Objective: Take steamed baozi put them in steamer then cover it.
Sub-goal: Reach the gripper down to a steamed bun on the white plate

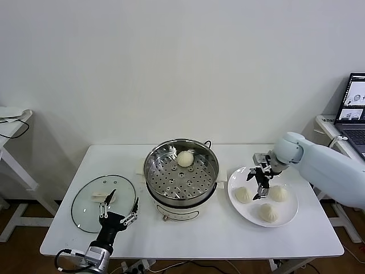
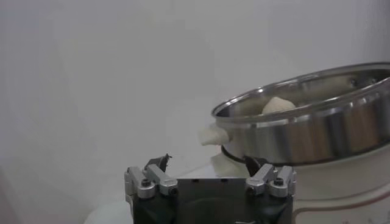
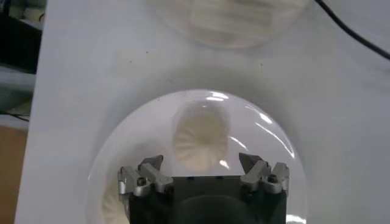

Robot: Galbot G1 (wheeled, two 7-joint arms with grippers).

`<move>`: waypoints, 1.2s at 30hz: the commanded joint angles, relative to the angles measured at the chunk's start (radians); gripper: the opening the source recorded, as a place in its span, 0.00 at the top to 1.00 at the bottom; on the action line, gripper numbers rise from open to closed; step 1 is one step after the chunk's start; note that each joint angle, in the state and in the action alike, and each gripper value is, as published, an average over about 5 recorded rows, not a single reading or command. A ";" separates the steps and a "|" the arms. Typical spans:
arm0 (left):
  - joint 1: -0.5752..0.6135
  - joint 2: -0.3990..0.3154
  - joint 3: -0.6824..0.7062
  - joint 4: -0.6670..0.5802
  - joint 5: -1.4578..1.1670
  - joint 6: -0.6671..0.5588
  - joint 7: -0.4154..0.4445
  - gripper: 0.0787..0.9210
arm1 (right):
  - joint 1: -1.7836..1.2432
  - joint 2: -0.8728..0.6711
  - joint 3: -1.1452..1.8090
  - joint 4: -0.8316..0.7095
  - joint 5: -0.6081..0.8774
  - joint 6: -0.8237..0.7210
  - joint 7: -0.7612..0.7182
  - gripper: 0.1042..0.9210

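The steamer [image 1: 181, 174], a shiny steel pot with a perforated tray on a cream base, stands mid-table. One steamed baozi [image 1: 185, 158] lies at its far side. Three more baozi [image 1: 243, 194] [image 1: 278, 193] [image 1: 268, 212] rest on a white plate [image 1: 235, 181] to the right. My right gripper [image 1: 261, 178] hovers open over that plate, above the gap between the two farther buns. In the right wrist view a pleated baozi [image 3: 201, 139] lies just ahead of the open right gripper [image 3: 202, 163]. My left gripper [image 1: 118, 208] stands open near the table's front left, beside the glass lid [image 1: 85, 208]; nothing is between its fingers [image 2: 161, 161].
The glass lid lies flat, left of the steamer. A black cord [image 1: 208, 144] runs behind the pot. A laptop [image 1: 355, 108] sits on a stand at the far right, and a side table [image 1: 11, 120] stands at the left. A white wall backs the table.
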 commanded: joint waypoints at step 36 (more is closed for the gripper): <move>-0.001 -0.004 0.003 0.005 0.002 -0.004 0.001 0.12 | -0.124 0.068 0.121 -0.075 -0.086 -0.017 0.021 0.28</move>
